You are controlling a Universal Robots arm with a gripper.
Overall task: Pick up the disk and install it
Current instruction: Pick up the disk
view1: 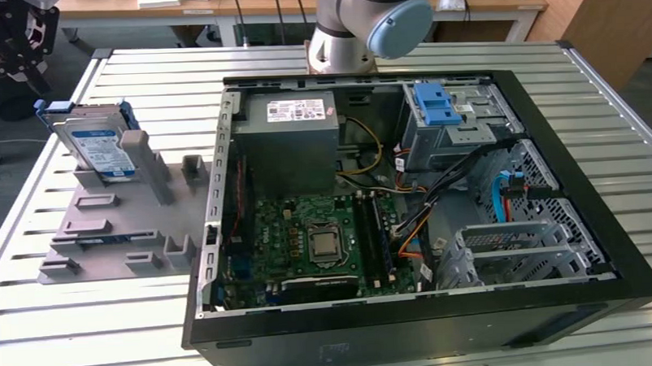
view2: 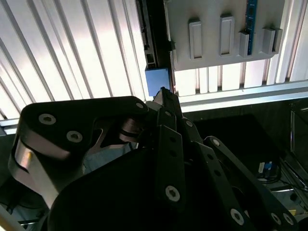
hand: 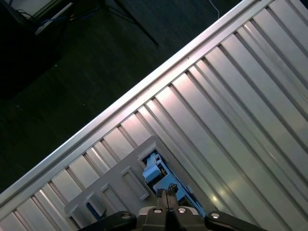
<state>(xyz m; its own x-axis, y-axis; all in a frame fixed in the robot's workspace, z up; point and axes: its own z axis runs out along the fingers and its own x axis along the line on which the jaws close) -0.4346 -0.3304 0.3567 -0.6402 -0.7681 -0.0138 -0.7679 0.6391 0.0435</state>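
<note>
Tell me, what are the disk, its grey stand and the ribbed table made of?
The disk: seemingly metal, silver sheen, glossy label; its blue frame looks plastic. The grey stand: likely plastic, matte and uniformly coloured. The table: probably aluminium or steel, bright ribbed slats catching light.

**Exterior view:** fixed off the arm, set high and angled down over the slatted table (view1: 70, 322) at middle distance. The open computer case (view1: 418, 330) sits at centre, with the arm base (view1: 343, 44) at its 12 o'clock and the grey holder rack (view1: 111, 239) at its 9 o'clock.

**First wrist view:** faces steeply down past the gripper (hand: 166, 193), taking in the table edge and the dark floor beyond.

**Second wrist view:** sits close behind the gripper's linkage, facing the slats.

**Shared by all three views:** the rack and the table slats.
</note>
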